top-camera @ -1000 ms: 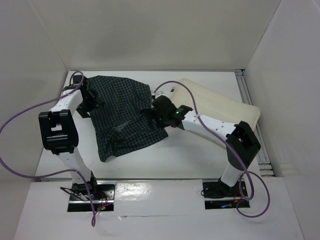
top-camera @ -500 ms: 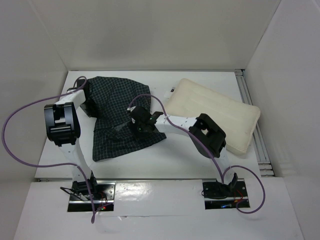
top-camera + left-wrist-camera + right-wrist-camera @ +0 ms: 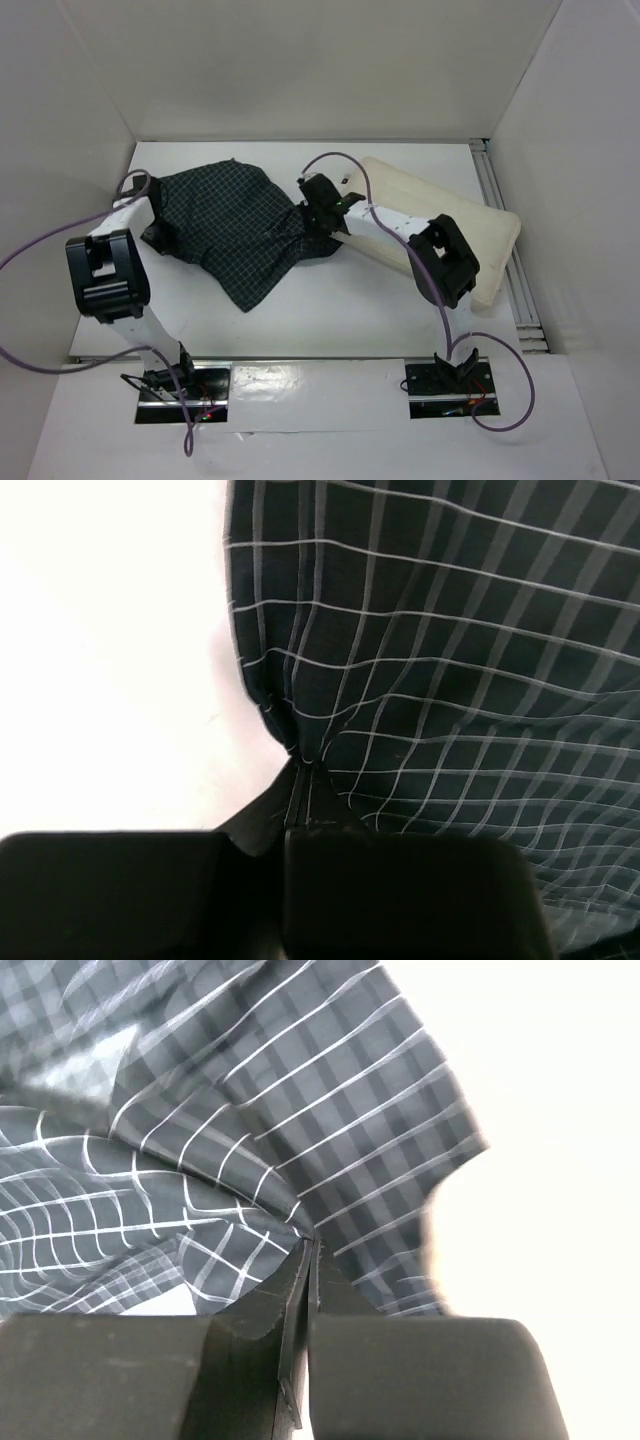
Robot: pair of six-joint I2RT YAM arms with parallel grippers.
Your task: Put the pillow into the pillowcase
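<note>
The dark checked pillowcase (image 3: 235, 225) is bunched and stretched between both arms at the middle left of the table. My left gripper (image 3: 160, 232) is shut on its left edge; in the left wrist view the cloth (image 3: 440, 670) puckers into the closed fingertips of that gripper (image 3: 303, 768). My right gripper (image 3: 312, 222) is shut on the pillowcase's right edge, and the fabric (image 3: 240, 1130) gathers at that gripper's tips (image 3: 308, 1245). The cream pillow (image 3: 480, 225) lies at the back right, partly under the right arm.
White walls enclose the table on three sides. A metal rail (image 3: 505, 250) runs along the right edge. Purple cables (image 3: 30, 250) loop off both arms, one arching above the pillow.
Both grippers have shut on the pillowcase. The right gripper has swung back toward the pillow, dragging the cloth's right edge; the left arm has drawn back and the cloth is bunched and pulled taut.
</note>
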